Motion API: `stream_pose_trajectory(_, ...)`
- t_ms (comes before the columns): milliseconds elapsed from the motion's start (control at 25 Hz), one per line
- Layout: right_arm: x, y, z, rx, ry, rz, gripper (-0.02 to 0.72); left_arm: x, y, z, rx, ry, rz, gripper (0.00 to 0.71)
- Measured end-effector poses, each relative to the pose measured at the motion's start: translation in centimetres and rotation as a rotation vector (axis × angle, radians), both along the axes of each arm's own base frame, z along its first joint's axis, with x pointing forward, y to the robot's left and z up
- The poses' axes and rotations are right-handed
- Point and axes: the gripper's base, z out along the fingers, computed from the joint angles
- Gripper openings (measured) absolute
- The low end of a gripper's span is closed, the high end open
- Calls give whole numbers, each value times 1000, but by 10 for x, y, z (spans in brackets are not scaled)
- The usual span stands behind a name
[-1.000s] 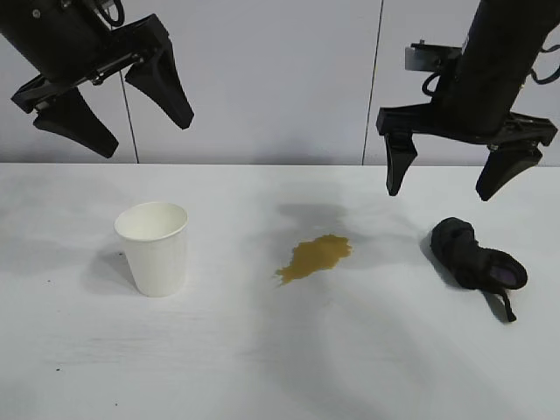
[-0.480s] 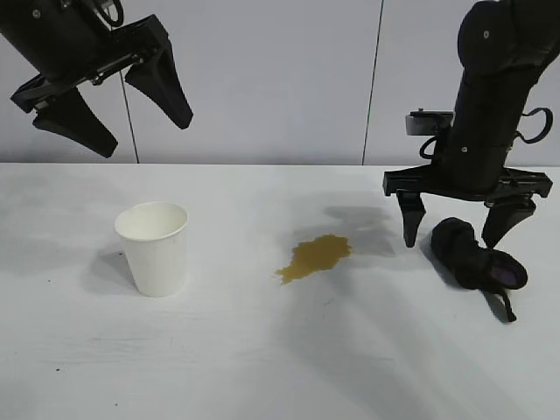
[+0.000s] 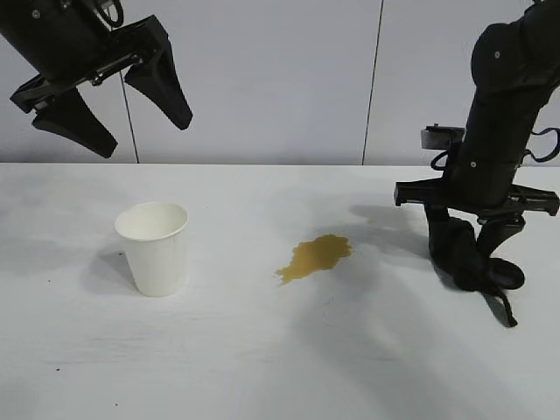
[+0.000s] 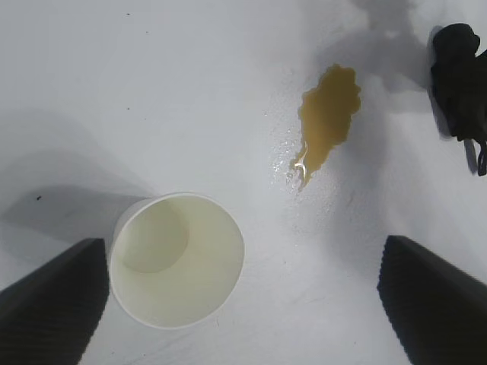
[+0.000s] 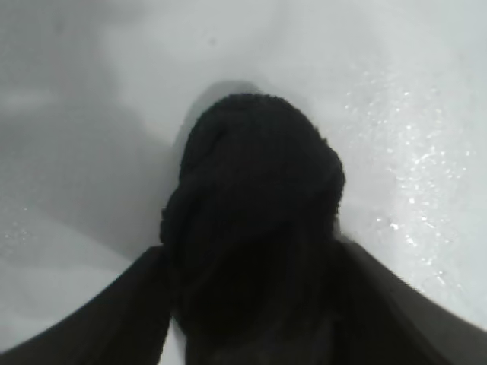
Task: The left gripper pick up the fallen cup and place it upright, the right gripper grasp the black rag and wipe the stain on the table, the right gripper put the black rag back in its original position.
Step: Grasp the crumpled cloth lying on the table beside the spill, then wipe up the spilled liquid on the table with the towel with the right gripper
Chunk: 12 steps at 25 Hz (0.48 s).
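The white cup (image 3: 153, 249) stands upright on the table (image 3: 262, 359), left of the amber-brown stain (image 3: 315, 256). My left gripper (image 3: 144, 136) hangs open and empty high above the cup; its view shows the cup (image 4: 176, 258) and the stain (image 4: 327, 114) from above. My right gripper (image 3: 464, 252) is down at the table on the right, with its fingers pressed against both sides of the black rag (image 3: 465, 258). The rag still rests on the table, its thin strip trailing toward the front. In the right wrist view the rag (image 5: 259, 182) fills the space between the fingers.
A plain grey wall with a vertical seam (image 3: 374, 87) stands behind the table. The rag also shows at the edge of the left wrist view (image 4: 456, 68).
My right gripper has dropped from above the table onto the rag, and its fingers have drawn inward against it. The left arm, cup and stain have not moved.
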Motion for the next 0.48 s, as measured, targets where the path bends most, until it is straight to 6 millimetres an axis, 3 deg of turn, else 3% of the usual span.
stream_pose_trajectory(40, 0, 0, 0, 3, 0, -2, 137, 0, 0, 0, 0, 0, 0, 694)
stream_pose_trajectory(80, 0, 0, 0, 4, 0, -3, 122, 0, 0, 0, 0, 1, -1, 694)
stream_pose_trajectory(320, 0, 4, 3, 52, 5, 2, 122, 0, 0, 0, 0, 4, -2, 694)
stream_pose_trajectory(480, -3, 15, 21, 159, -17, 15, 122, 0, 0, 0, 0, 4, -2, 694)
